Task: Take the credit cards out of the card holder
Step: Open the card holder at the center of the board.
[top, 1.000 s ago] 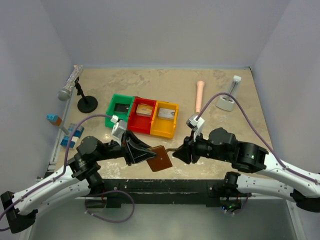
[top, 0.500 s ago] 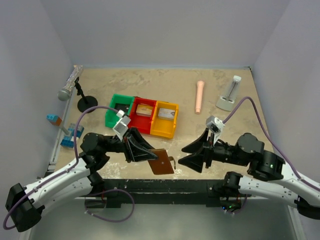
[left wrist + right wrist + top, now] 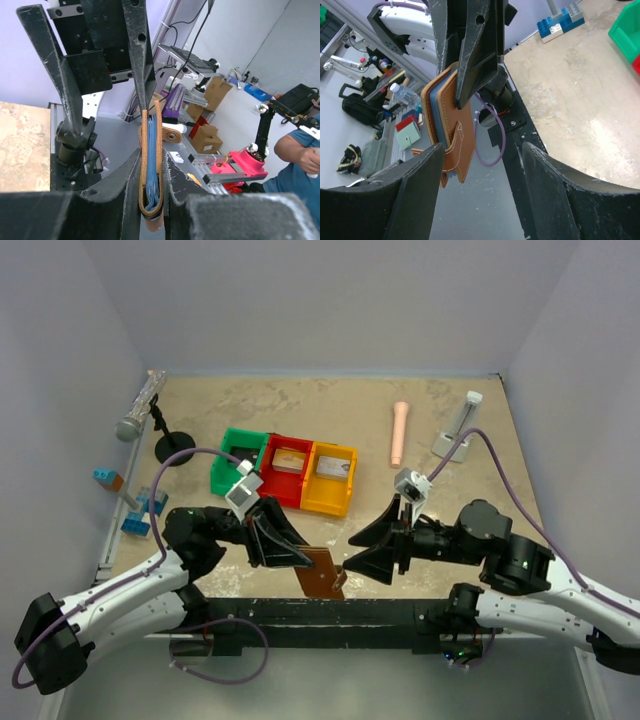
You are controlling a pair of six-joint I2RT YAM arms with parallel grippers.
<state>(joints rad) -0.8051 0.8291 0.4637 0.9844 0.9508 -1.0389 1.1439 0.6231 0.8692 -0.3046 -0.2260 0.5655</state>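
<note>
Seen from my remote station, no word, brand, number or sign can be read in any of the three views. The brown face of the card holder [image 3: 457, 140] shows only stitching in the right wrist view. From the top camera, the cards [image 3: 289, 460] lying in the red bin [image 3: 280, 493] and the yellow bin [image 3: 325, 503] show pale patches too small for me to make out. The cardboard boxes [image 3: 218, 91] beyond the table in the left wrist view are too blurred to show any lettering.
</note>
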